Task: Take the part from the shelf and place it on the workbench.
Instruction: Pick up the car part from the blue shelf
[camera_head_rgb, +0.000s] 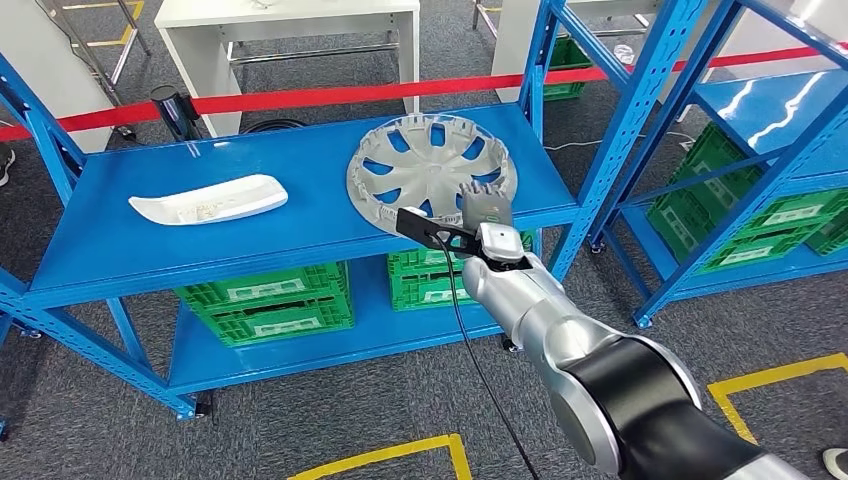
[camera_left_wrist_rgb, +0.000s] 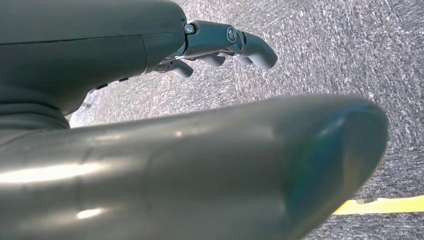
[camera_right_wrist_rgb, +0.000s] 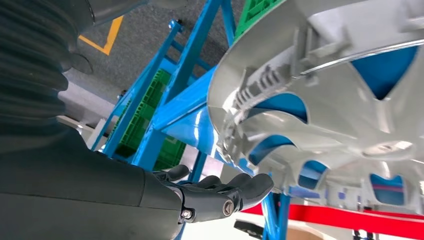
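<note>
Where the grey speckled carpet (camera_head_rgb: 330, 420) is marked with yellow tape lines (camera_head_rgb: 385, 455), a blue metal shelf (camera_head_rgb: 250, 235) is seen standing, with a second blue rack (camera_head_rgb: 770, 130) to its right and a red barrier tape (camera_head_rgb: 320, 97) stretched behind. Green crates (camera_head_rgb: 268, 300) are stored on the lower level. On the upper level the silver wheel cover (camera_head_rgb: 430, 170) lies flat near the right end, and a white curved trim piece (camera_head_rgb: 208, 200) lies well apart to its left. The right hand (camera_head_rgb: 487, 215) is held at the front edge of the wheel cover; in the right wrist view its fingers (camera_right_wrist_rgb: 235, 192) are seen spread just beside the rim, with nothing clasped. The left hand (camera_left_wrist_rgb: 220, 47) is seen in the left wrist view over carpet, fingers loosely apart and empty.
</note>
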